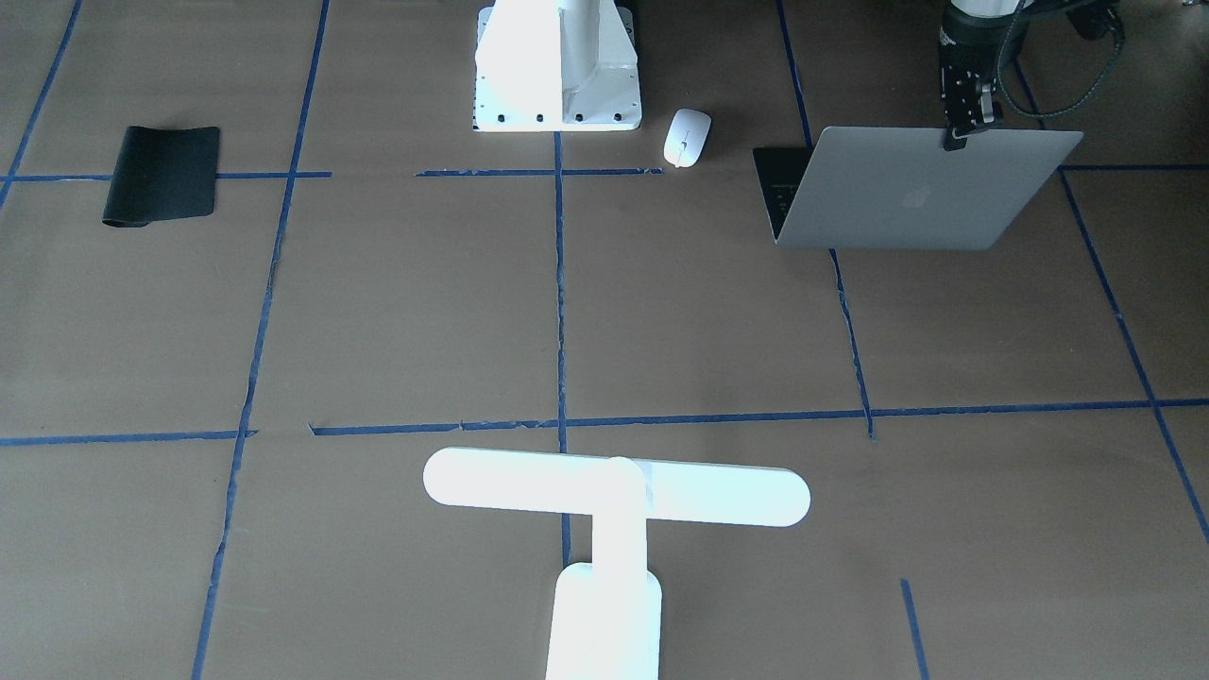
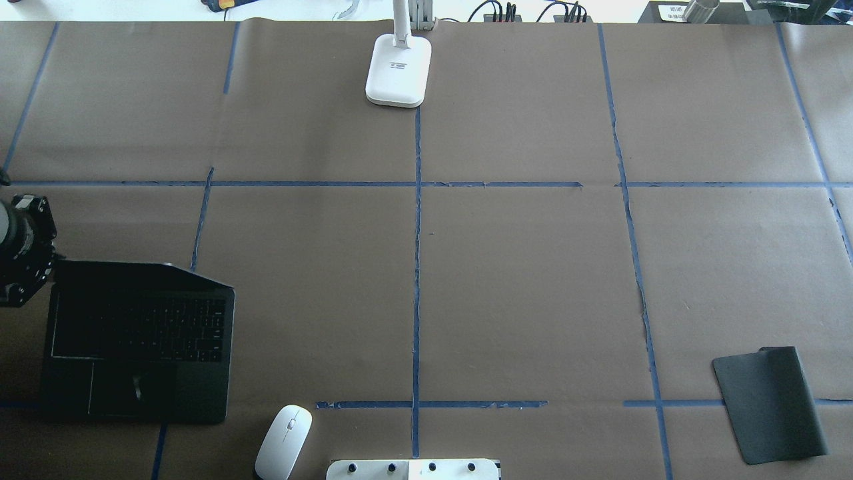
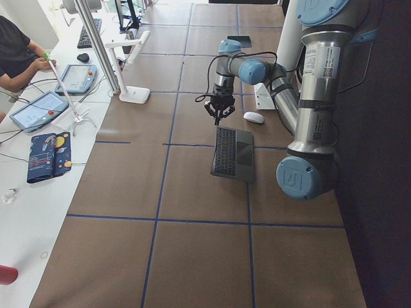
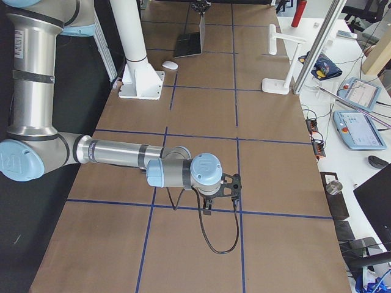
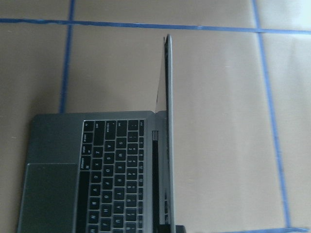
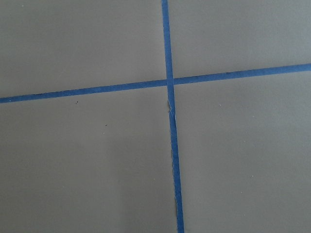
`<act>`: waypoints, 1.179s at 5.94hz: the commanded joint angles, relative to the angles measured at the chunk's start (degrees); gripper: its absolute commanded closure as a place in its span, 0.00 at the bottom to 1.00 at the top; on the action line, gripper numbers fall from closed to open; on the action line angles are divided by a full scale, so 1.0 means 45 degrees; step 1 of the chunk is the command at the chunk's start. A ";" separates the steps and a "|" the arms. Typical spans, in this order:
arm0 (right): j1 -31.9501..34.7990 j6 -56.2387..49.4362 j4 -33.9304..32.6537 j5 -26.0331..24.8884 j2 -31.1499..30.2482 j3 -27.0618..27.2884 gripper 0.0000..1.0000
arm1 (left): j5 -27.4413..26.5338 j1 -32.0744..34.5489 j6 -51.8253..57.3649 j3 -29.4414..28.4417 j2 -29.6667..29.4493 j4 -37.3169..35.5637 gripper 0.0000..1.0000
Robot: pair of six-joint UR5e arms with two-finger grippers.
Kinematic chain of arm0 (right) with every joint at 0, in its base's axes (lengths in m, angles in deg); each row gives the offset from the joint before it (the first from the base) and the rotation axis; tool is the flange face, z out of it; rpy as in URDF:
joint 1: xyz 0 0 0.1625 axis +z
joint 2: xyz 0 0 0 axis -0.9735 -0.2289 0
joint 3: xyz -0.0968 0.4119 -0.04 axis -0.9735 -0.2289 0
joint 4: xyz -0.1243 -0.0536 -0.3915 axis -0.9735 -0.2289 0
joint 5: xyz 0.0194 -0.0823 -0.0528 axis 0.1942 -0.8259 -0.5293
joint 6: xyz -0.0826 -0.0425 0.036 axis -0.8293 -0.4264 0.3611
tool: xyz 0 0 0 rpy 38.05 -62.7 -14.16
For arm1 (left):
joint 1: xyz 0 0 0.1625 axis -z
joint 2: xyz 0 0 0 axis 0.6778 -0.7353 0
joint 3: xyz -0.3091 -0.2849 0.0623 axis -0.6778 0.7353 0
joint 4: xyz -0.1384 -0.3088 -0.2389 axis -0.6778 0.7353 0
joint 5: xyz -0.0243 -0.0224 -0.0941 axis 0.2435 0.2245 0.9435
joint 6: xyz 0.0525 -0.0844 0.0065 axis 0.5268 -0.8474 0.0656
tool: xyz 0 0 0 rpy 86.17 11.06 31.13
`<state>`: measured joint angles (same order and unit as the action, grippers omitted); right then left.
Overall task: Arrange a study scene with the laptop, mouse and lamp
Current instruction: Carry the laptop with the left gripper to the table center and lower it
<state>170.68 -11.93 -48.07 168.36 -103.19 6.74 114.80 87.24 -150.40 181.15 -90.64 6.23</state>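
**Left gripper pinches the laptop lid: slip and drag are the risks**

The laptop [image 1: 907, 194] sits open on the robot's left side of the table, near the robot's edge, with its lid roughly upright. The left gripper [image 1: 963, 135] has its fingers pressed onto the lid's top edge. As I judge it, that narrow pinch on smooth metal could slip. Pushing the lid further could tip the thin base or drag it across the paper. The mouse [image 1: 687, 137] lies near the laptop and might be knocked by a dragged base. The lamp [image 1: 614, 491] stands at the far edge, well apart. The right gripper [image 4: 221, 190] hangs over bare paper, and its fingers are spread.

Count: one laptop, one lamp, one black mat [image 1: 162, 175], one mouse.
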 commanded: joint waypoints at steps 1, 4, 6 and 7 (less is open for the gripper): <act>0.0010 0.0000 0.0019 -0.0018 -0.0009 0.0005 0.00 | -0.0003 0.0914 0.0182 -0.2647 -0.3166 -0.0662 1.00; 0.0010 0.0000 0.0019 -0.0038 -0.0028 0.0005 0.00 | 0.0094 0.1053 0.0105 -0.6318 -0.7207 -0.0565 1.00; 0.0010 0.0000 0.0019 0.0001 -0.0125 0.0044 0.00 | 0.0484 0.0704 -0.1174 -0.8682 -0.9786 -0.0487 1.00; 0.0010 0.0000 0.0019 0.0001 -0.0126 0.0044 0.00 | 0.0485 0.0276 -0.1959 -0.9835 -1.0901 -0.0351 1.00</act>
<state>170.72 -11.93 -47.98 168.34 -103.65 6.90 116.82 90.07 -155.76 142.01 -134.64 4.16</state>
